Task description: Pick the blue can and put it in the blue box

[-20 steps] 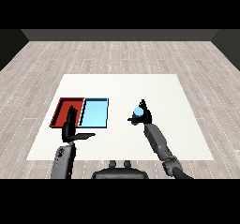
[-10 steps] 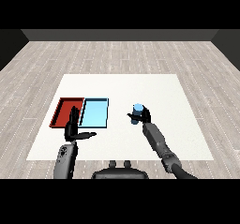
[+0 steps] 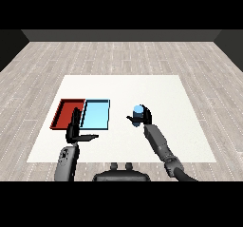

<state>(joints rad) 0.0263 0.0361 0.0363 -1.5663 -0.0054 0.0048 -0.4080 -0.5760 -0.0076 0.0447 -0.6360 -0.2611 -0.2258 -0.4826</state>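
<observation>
Head view: right hand [image 3: 143, 117] is curled round the blue can [image 3: 138, 111], fingers wrapped about its lower side wall, thumb on the near-left side. The can's pale blue top and upper body show above the thumb; its lower end shows below it. Can appears upright. Whether its base touches the white table [image 3: 142, 86] or hangs just above it cannot be told from this angle.

Handling judgement: small rigid cylinder, probably light, with a smooth wall that could slide through the fingers if the hand tilts. It looks stiff enough not to give under the wrap. Best hold is around the middle of the side wall, fingers opposite the thumb, axis kept vertical; the present wrap sits about there, perhaps a little low. A top-heavy can held low may tip during transport.

Outward: light blue tray [image 3: 96, 114] lies to the left of the can, apart from it, with bare table between. Red tray [image 3: 67, 113] sits beside it on the far left, the two trays edge to edge.

Left hand [image 3: 76, 132] is released, fingers straight and pointing up over the near edge of the trays, thumb stuck out sideways; it holds nothing.

Step in hand, as judged: can grasped, carry to the light blue tray not yet done.
</observation>
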